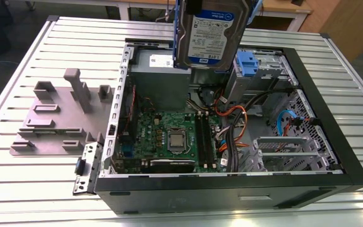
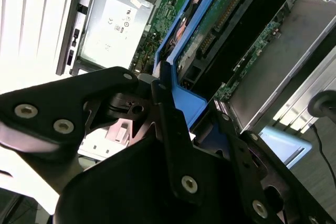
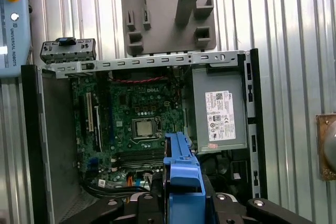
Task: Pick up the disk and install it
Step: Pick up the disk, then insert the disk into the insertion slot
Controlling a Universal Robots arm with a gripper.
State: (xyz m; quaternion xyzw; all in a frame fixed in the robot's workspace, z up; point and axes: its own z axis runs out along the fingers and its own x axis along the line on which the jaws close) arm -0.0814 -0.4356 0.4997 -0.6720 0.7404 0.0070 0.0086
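The gripper (image 2: 191, 111) has its jaws clenched on the blue carrier frame (image 3: 181, 166) of the disk (image 1: 210, 35), so the disk hangs on edge high above the open computer case (image 1: 342, 142), touching nothing there. In the exterior view its label faces the camera. Gripping by the frame probably keeps the fingers (image 2: 168, 129) off the drive body itself. Under the disk lie the grey power supply (image 3: 218, 114) and, just beside it, the metal drive bay (image 1: 260, 78) with a blue clip, which seems made to take such a carrier.
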